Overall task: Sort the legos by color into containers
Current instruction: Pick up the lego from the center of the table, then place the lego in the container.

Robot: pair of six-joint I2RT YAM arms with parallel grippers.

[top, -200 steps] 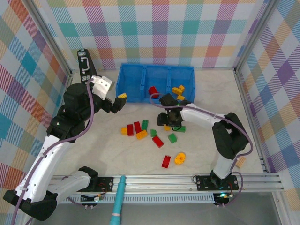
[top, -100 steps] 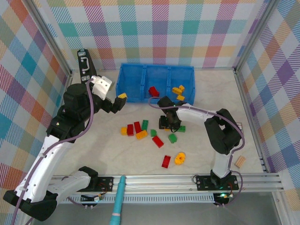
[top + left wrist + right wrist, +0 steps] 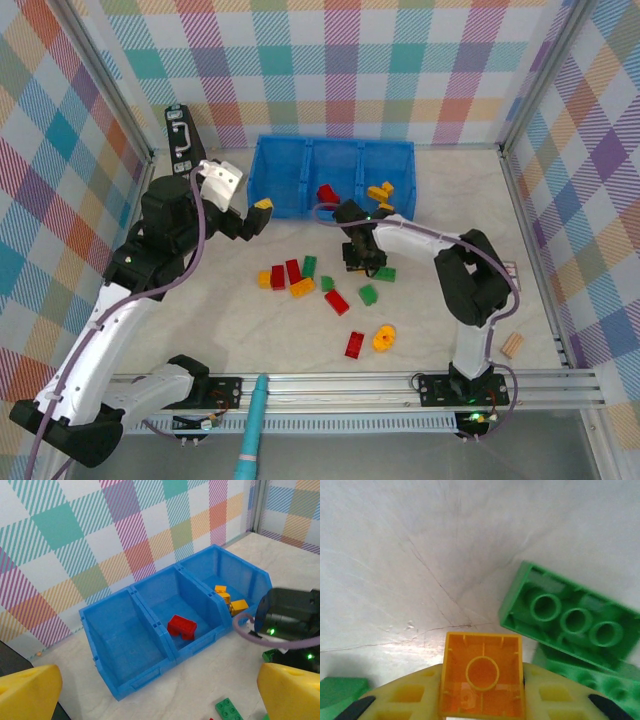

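The right tool (image 3: 482, 696) is clenched on an orange brick (image 3: 482, 674) — green brick (image 3: 570, 620) just beside; left tool (image 3: 157, 692) spread wide.

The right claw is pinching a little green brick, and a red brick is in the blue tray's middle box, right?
No. The right claw pinches a small orange plastic brick, not a green one; the right wrist view shows it. The red plastic brick is in the middle box of the blue plastic tray.

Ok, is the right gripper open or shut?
Shut: the right gripper pinches an orange brick between its yellow fingers.
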